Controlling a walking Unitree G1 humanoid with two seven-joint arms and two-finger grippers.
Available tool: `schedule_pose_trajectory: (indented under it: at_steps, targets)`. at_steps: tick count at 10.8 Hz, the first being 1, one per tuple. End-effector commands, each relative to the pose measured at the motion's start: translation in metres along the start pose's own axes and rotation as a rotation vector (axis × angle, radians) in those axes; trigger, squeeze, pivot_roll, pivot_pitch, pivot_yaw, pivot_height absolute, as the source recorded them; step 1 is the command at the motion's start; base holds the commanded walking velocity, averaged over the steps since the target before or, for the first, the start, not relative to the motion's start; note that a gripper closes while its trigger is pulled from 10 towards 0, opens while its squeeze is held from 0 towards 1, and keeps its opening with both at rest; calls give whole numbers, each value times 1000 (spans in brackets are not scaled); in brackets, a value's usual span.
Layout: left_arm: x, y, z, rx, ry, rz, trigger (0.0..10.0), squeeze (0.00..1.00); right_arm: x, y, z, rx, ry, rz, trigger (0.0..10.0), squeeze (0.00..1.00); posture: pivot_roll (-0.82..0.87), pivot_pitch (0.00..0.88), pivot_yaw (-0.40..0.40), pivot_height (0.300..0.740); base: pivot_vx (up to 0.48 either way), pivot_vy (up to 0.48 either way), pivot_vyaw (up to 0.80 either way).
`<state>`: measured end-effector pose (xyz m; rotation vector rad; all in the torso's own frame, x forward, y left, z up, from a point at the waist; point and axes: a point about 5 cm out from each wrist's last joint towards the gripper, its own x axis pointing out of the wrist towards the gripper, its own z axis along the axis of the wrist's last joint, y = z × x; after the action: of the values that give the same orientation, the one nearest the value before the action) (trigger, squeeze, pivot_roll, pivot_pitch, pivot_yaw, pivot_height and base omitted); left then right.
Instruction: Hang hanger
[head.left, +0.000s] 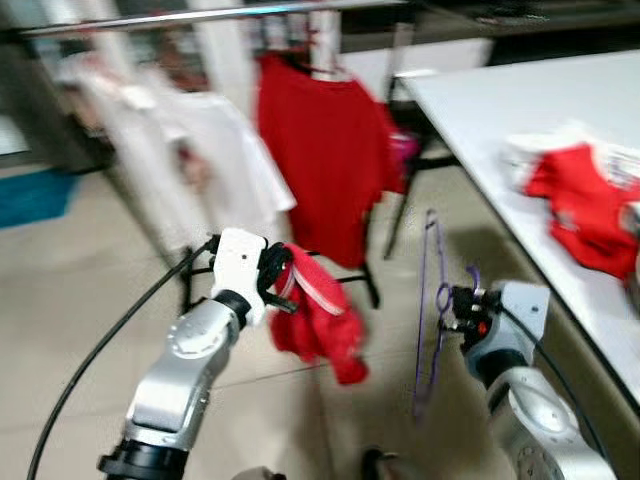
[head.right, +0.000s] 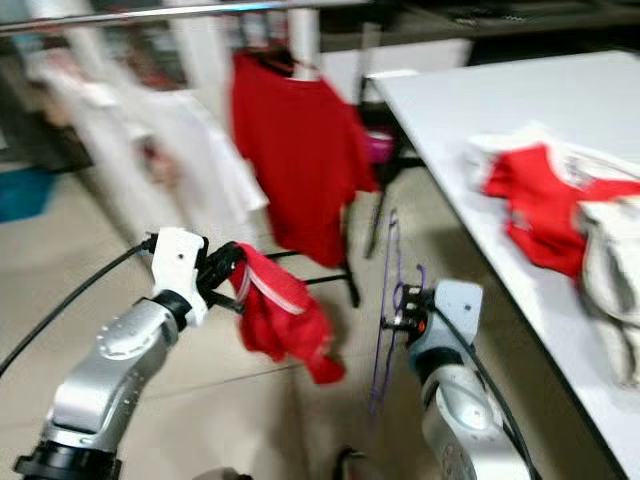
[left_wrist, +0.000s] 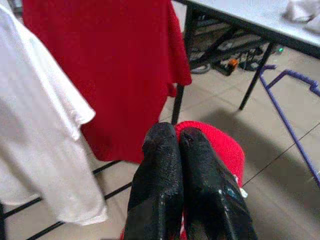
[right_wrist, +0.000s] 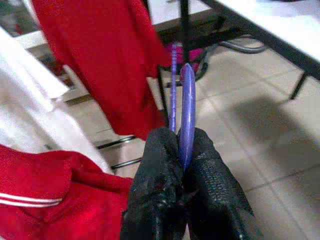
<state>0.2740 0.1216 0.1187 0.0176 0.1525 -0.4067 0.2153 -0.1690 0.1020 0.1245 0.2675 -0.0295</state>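
Note:
My right gripper (head.left: 446, 306) is shut on a thin purple hanger (head.left: 430, 300), which stands on end between my arms; the wrist view shows its wire (right_wrist: 186, 110) pinched between the black fingers (right_wrist: 157, 170). My left gripper (head.left: 282, 280) is shut on a red garment with a white stripe (head.left: 322, 318), which droops below it over the floor. The two black fingers (left_wrist: 160, 175) press together over the red cloth (left_wrist: 225, 145). Ahead runs a clothes rail (head.left: 210, 15) carrying a hung red shirt (head.left: 325, 155) and white shirts (head.left: 215, 160).
A white table (head.left: 500, 110) runs along my right side, with a red garment (head.left: 585, 205) and pale cloth heaped on it. Its dark legs (left_wrist: 181, 95) stand near the rack. Tiled floor (head.left: 60, 300) lies open to the left. A blue mat lies far left.

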Motion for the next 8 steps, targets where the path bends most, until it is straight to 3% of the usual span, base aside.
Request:
schedule_pose_trajectory:
  at_steps: [1,3,5,7,8]
  targets:
    - [-5,6,5,29,-32,35,10000,0,3,0,0,-25,3,13,10000,0,72,40,64,740,0,0,0]
    - [-4,10,3,84,6,33,10000,0,11,-5,3,-36,-13,-19,10000,0,83,28,72,740,0,0,0]
    - [-2,15,5,37,-10,51,10000,0,6,3,1,-34,-12,13,10000,0,73,26,78,740,0,0,0]
    - [-1,9,6,31,-14,48,10000,0,6,-6,-4,-66,10,-13,10000,0,70,41,77,740,0,0,0]
    - [-1,10,2,42,-3,63,10000,0,7,-5,0,-54,0,-15,10000,0,68,51,69,740,0,0,-800]
